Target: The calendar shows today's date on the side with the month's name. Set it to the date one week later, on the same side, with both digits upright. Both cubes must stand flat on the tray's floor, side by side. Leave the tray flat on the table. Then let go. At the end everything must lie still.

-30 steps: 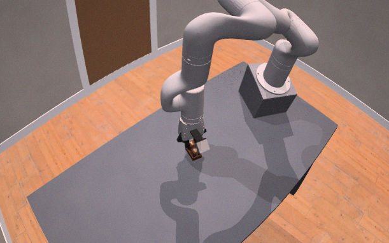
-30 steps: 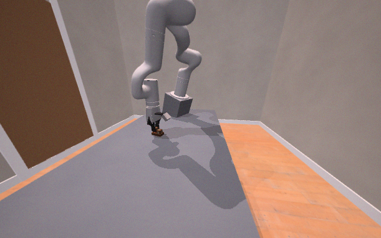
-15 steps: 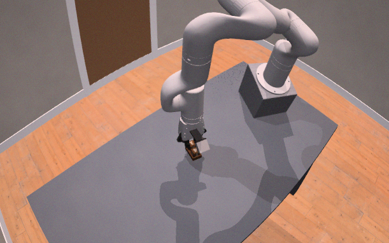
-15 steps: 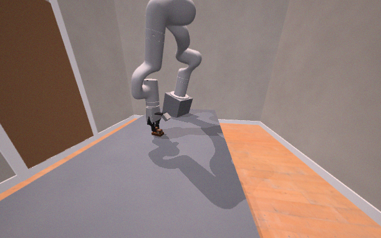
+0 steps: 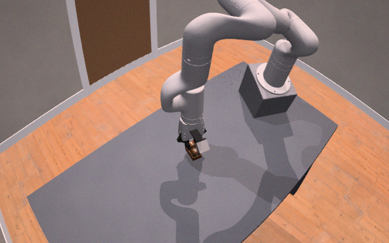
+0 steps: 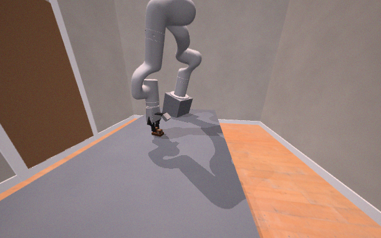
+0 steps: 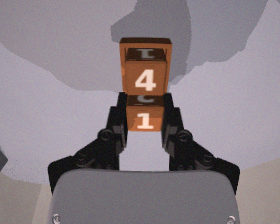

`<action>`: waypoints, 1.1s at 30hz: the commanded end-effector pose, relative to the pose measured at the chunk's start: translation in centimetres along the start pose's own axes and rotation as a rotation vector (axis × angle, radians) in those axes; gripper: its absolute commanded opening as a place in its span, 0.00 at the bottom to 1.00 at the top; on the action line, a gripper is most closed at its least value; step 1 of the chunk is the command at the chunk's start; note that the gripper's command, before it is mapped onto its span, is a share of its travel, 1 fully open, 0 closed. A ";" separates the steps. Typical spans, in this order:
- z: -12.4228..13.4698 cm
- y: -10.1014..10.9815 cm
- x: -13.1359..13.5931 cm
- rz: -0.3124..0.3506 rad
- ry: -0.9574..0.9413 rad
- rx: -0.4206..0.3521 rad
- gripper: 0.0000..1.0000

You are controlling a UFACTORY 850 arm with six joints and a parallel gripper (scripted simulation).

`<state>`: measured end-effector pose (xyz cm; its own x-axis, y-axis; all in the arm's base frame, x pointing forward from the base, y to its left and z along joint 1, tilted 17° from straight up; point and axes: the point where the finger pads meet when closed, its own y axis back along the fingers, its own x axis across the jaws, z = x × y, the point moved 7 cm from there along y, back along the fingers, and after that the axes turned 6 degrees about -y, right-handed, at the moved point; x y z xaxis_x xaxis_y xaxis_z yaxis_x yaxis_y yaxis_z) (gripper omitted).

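Look, the fingers are pinching a block by the tray!

The big gray table [image 5: 121,165] [image 6: 88,187] [image 7: 66,115] is lying under everything. The white arm [image 5: 198,41] [image 6: 154,50] is bending high over it and pointing down. Its foot is sitting on a gray box [image 5: 252,102] [image 6: 169,107] at the far part of the table. At the arm's low end, the gripper [image 5: 191,144] [image 6: 155,129] [image 7: 144,104] is clamping its black fingers on the near block, one on each side. The little brown tray [image 5: 198,158] [image 6: 158,134] [image 7: 145,40] is resting on the table, just under the gripper. The far block [image 7: 133,72] is sitting inside the tray and showing a white 4. The near block [image 7: 132,114] is showing a white 1. I can't tell if it is touching the tray's floor.
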<state>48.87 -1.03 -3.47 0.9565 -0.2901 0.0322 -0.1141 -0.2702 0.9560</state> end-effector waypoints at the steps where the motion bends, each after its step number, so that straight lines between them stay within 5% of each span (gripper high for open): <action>1: 0.0 -0.1 0.1 0.001 0.000 0.000 0.27; 33: 0.0 -0.9 0.1 0.001 0.000 0.000 0.27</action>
<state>48.97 -0.79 -4.33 0.9565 -0.2901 0.0322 -0.1141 -0.2702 0.9560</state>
